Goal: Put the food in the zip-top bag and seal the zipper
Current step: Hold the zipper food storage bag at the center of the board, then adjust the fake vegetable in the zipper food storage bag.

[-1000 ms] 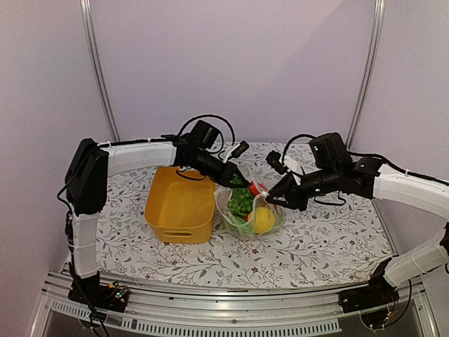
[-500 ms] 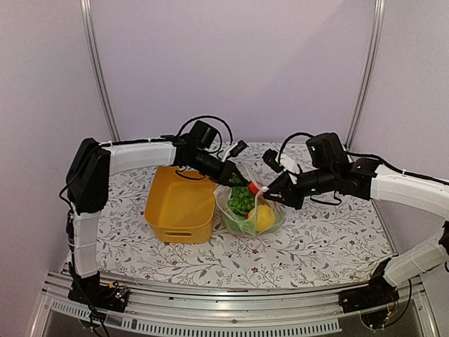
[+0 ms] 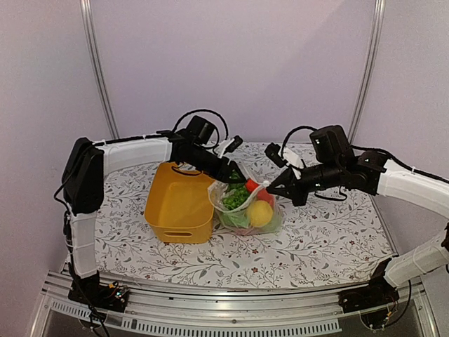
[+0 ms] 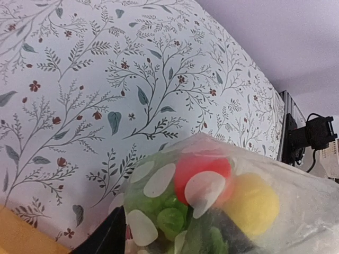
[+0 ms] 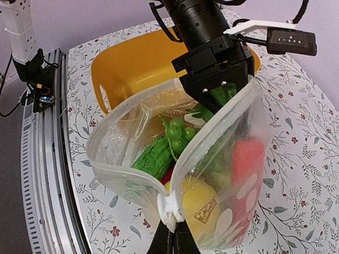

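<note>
From above, the zip-top bag (image 3: 275, 219) stands on the counter (image 3: 316, 239) just at 3 o'clock of the yellow tub (image 3: 179, 203). My left gripper (image 3: 235, 172) is at its 11 o'clock and my right gripper (image 3: 270, 189) at its 2 o'clock. My right wrist view looks into the open mouth. It shows a cucumber (image 5: 153, 153), a green bumpy cluster (image 5: 177, 132), a lemon-like piece (image 5: 198, 209) and a red piece (image 5: 246, 159) inside. My right gripper is clenched on the zipper (image 5: 209, 135) at its white slider end, at 6 o'clock in that view. At 12 o'clock my left gripper's fingers (image 5: 204, 87) stand parted about the far corner. My left wrist view shows mostly the counter and, low down, the dotted wall, with red and yellow blurred behind it.
</note>
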Tool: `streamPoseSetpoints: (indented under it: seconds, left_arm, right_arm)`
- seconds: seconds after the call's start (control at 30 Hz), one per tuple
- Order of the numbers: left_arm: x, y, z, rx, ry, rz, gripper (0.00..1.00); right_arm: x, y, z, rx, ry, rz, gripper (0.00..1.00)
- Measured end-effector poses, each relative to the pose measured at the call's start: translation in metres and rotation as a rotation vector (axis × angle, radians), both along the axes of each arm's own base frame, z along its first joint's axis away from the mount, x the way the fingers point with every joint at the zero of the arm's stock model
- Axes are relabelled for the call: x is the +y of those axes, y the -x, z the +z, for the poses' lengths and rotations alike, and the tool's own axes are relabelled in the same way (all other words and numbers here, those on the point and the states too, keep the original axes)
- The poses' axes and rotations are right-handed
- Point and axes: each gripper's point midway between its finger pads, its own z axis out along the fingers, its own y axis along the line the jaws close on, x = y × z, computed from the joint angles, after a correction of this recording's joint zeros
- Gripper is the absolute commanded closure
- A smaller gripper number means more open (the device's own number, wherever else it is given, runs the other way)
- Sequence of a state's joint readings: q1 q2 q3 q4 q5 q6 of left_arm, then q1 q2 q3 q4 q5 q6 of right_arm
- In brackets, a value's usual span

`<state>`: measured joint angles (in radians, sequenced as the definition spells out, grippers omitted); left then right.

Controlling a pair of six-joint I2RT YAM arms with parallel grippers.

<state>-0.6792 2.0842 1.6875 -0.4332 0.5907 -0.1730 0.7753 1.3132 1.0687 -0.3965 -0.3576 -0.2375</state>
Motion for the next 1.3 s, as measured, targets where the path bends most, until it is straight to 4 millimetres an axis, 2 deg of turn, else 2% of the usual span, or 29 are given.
streamPoseSetpoints:
  seconds: [0.03,0.07,0.1,0.17,0.27,0.4,0.47,0.6,0.77,0.87,1.1,1.17,1.23,1.3]
  left_arm:
    - [0.003,-0.001,0.006,-0.024,-0.009,0.007,0.32]
    - [0.006,-0.002,0.015,-0.051,-0.009,0.009,0.14]
    - [0.008,-0.002,0.028,-0.083,-0.003,0.011,0.02]
    - [0.013,0.0,0.058,-0.151,0.026,0.011,0.0]
    - [0.022,0.015,0.115,-0.278,0.1,0.01,0.0]
    - [0.027,0.035,0.18,-0.437,0.204,-0.01,0.0]
    - [0.023,0.043,0.196,-0.485,0.235,-0.03,0.0]
    - [0.0,0.065,0.202,-0.551,0.252,-0.113,0.02]
    - [-0.035,0.093,0.193,-0.6,0.265,-0.257,0.21]
    - [-0.049,0.101,0.187,-0.602,0.281,-0.328,0.27]
    - [-0.063,0.116,0.175,-0.571,0.301,-0.419,0.46]
    - [-0.065,0.122,0.172,-0.56,0.305,-0.439,0.55]
    - [-0.065,0.124,0.169,-0.539,0.297,-0.438,0.7]
    - [-0.064,0.12,0.163,-0.523,0.269,-0.412,0.55]
  right_arm:
    - [-0.003,0.002,0.006,0.0,-0.002,-0.008,1.0]
    - [-0.006,0.004,0.013,-0.003,-0.006,-0.014,1.0]
    - [-0.008,0.006,0.019,-0.006,-0.01,-0.018,1.0]
    - [-0.013,0.009,0.032,-0.013,-0.016,-0.029,1.0]
    - [-0.018,0.011,0.043,-0.014,-0.018,-0.048,1.0]
    - [-0.024,0.015,0.036,0.02,0.016,-0.061,1.0]
    - [-0.026,0.017,0.033,0.034,0.025,-0.063,1.0]
    - [-0.028,0.019,0.033,0.056,0.031,-0.07,1.0]
    - [-0.029,0.024,0.036,0.076,0.031,-0.062,1.0]
    - [-0.032,0.028,0.044,0.079,0.028,-0.058,1.0]
    - [-0.035,0.036,0.059,0.083,0.01,-0.043,1.0]
    - [-0.036,0.037,0.058,0.091,0.012,-0.043,1.0]
    - [-0.036,0.038,0.057,0.097,0.015,-0.045,1.0]
    - [-0.037,0.039,0.057,0.1,0.018,-0.045,1.0]
